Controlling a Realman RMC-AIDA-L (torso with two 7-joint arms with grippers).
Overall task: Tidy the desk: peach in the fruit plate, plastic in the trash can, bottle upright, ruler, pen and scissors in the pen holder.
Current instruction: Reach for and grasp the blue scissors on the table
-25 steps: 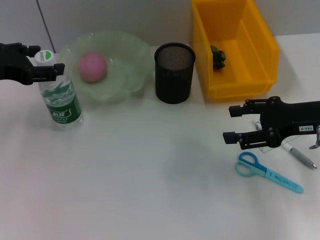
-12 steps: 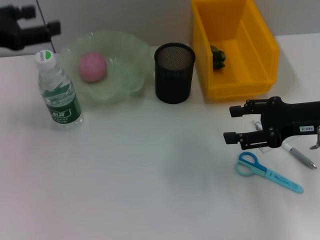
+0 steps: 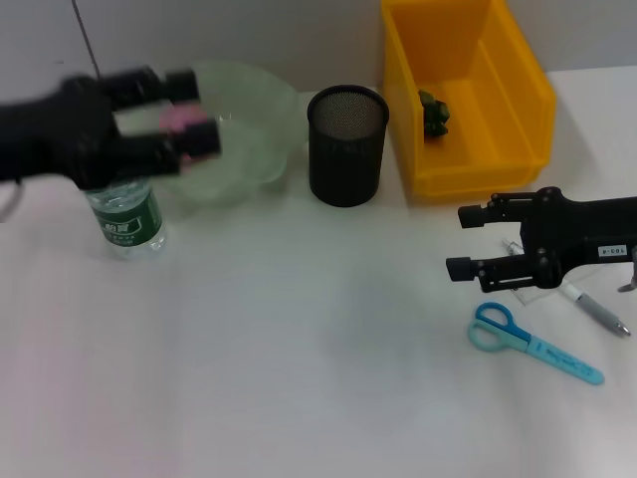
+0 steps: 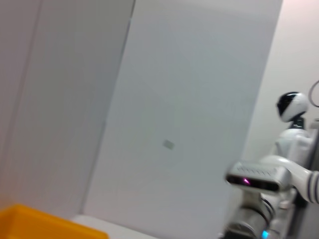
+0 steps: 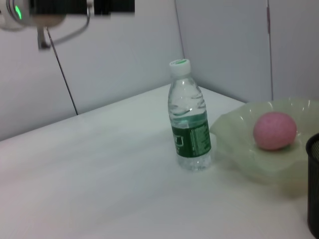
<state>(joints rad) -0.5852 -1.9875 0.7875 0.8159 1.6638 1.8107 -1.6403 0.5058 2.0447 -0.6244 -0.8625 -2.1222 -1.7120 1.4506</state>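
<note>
The water bottle stands upright at the left; it also shows in the right wrist view. My left gripper is open and empty, blurred, raised in front of the bottle's top and the green fruit plate. The pink peach lies in the plate. The green plastic lies in the yellow bin. My right gripper is open and empty, just above the blue scissors and beside the pen. The black mesh pen holder stands mid-table. I cannot make out the ruler.
The yellow bin stands at the back right, close behind my right gripper. The pen holder stands between the plate and the bin. A wall runs behind the table. The left wrist view shows the wall, a strip of the table, a corner of the bin, my right arm and a white robot far off.
My left gripper let go of the bottle, rose up and back, then swung right in front of the bottle top and plate. The bottle stays upright. My right gripper barely moved.
</note>
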